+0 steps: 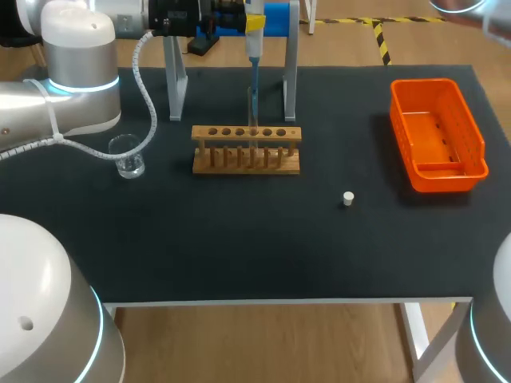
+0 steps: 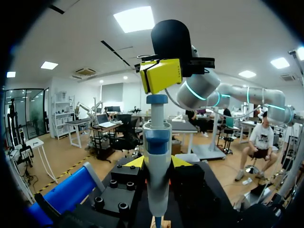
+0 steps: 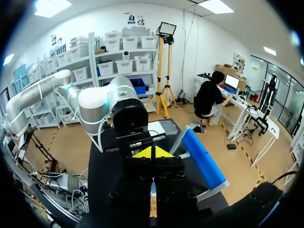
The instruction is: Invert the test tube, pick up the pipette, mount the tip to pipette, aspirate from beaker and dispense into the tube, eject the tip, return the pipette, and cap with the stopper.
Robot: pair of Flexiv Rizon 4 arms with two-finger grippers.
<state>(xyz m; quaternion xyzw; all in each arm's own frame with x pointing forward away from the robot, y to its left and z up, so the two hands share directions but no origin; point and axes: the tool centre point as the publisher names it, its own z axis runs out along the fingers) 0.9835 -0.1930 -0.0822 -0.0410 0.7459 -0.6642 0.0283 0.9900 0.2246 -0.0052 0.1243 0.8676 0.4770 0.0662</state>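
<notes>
The left hand (image 2: 157, 164) clasps the pipette (image 2: 156, 137) from both sides and holds it upright over the wooden rack (image 1: 246, 149) at the far middle of the bench (image 1: 239, 247). The pipette's tip (image 1: 253, 100) points down at the rack's holes. The right hand (image 2: 161, 75), fingers pressed together, sits atop the plunger. The beaker (image 1: 128, 156) stands left of the rack and the stopper (image 1: 348, 199) lies to its near right.

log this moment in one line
left fingers: shut on pipette | right fingers: at pipette top | pipette: upright over rack | stopper: loose on table
</notes>
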